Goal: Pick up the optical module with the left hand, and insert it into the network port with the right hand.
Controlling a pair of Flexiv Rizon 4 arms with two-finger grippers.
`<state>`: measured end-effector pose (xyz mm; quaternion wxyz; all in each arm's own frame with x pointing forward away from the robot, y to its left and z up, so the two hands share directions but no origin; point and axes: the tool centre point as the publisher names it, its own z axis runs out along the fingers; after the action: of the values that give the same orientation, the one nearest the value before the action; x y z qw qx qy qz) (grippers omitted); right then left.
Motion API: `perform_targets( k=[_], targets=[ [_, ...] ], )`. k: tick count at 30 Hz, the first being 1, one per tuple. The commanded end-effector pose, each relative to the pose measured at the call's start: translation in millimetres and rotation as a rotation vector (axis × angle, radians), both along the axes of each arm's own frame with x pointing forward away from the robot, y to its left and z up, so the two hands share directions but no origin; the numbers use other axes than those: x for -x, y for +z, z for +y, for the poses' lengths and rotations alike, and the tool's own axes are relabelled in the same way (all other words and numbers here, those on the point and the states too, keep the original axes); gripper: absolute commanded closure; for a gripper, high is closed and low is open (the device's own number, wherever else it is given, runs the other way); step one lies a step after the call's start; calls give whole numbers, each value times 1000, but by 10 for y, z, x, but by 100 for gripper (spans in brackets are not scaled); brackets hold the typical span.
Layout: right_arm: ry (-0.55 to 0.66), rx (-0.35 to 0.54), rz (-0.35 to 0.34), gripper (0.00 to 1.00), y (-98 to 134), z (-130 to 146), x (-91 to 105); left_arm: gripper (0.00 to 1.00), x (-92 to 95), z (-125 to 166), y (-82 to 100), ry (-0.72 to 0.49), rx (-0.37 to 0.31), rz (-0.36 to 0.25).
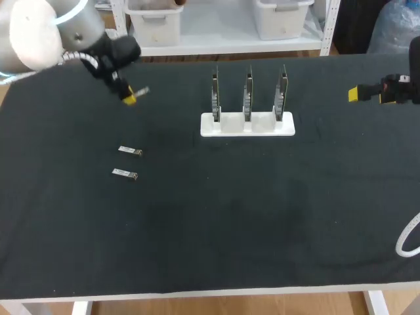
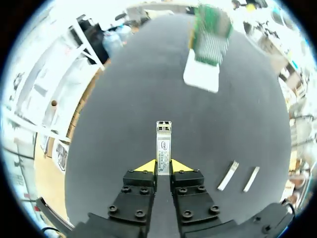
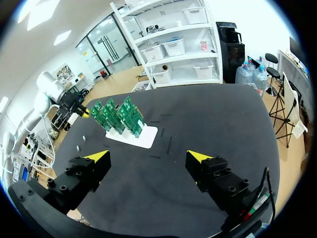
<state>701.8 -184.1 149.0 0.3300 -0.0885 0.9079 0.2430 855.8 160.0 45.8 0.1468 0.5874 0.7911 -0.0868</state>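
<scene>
Black matting is covering the table (image 1: 210, 223) from edge to edge. My left arm (image 1: 39, 33) is coming in over the far left corner, and my right arm (image 1: 401, 88) is entering at the far right side.

A white stand (image 1: 247, 125) is sitting on the mat between the 2 arms, carrying 3 green circuit boards (image 1: 248, 92) upright in a row. In the left wrist view it is lying well ahead of the fingers, off to the right of their line. In the right wrist view it is lying ahead of the fingers, nearer the one on my left arm's side.

The left gripper (image 2: 163, 166) is hanging above the mat with its 2 yellow tips pressing in from both sides on the rear end of the optical module (image 2: 164, 141). The module is being held clear of the table, its silver body sticking out ahead of the fingertips with its free end pointing past the stand.

The right gripper (image 3: 148, 157) is hovering over the mat with its fingers spread wide apart and nothing touching them.

2 spare modules (image 1: 130, 151) are lying flat on the mat, side by side and apart from each other, off to one side of the left fingers and well apart from the stand.

A white cable (image 1: 407, 239) is curving in at the table's right edge, well apart from both grippers.
</scene>
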Motion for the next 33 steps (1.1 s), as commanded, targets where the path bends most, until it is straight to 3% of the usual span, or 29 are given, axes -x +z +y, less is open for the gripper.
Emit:
perform_targets(
  k=[1,6,10,14,17,23,33],
  targets=[
    [-2,2,0,0,10,-2,16,100,136,40,329,117,211,-111],
    [-2,2,0,0,10,-2,16,100,149,-69,713,171,358,-183],
    [-2,2,0,0,10,-2,16,100,202,-147,991,230,518,-219],
    [-2,2,0,0,10,-2,16,100,290,-188,1219,270,695,-199],
    [-2,2,0,0,10,-2,16,100,359,-239,1336,258,780,-190],
    [-2,2,0,0,10,-2,16,100,455,-338,1521,198,995,-103],
    [-2,2,0,0,10,-2,16,100,510,-626,1632,105,1067,-88]
  ],
)
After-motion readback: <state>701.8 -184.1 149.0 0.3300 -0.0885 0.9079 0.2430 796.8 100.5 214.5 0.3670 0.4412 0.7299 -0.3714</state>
